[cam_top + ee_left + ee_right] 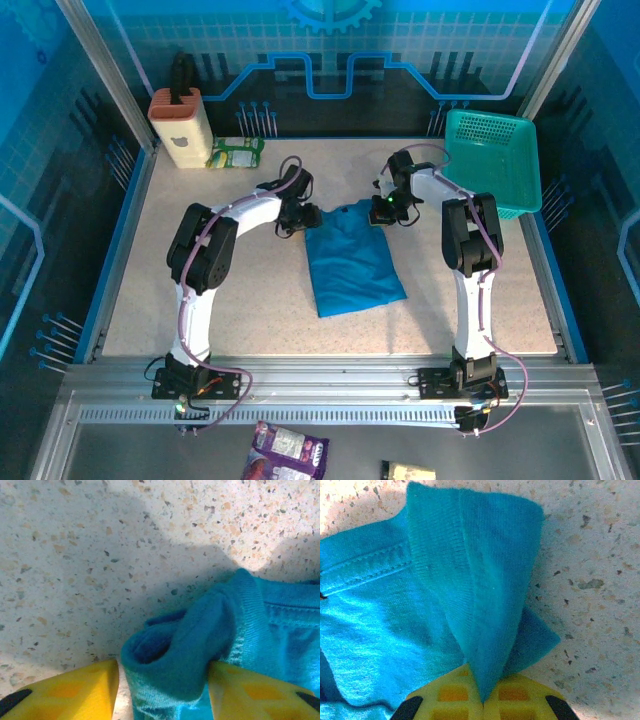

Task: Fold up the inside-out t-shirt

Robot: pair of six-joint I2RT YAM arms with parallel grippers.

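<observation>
Right pincer (pixel 482 700) clamped tight on a peaked fold of t-shirt (pixel 350 262). Left pincer (pixel 162 690) half-spread, yellow fingers (pixel 75 690) flanking a rolled hem, grip not confirmed. Best to pinch that hem fully, then lift both corners level. Shirt mid-desk (pixel 200 320), long axis far-to-near, gripped end far.

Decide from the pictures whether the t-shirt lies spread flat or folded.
Folded, partly: the t-shirt lies as a narrow strip on the table, sleeves not spread out. Its far corners are bunched at both grippers, so the fold looks unfinished.
</observation>
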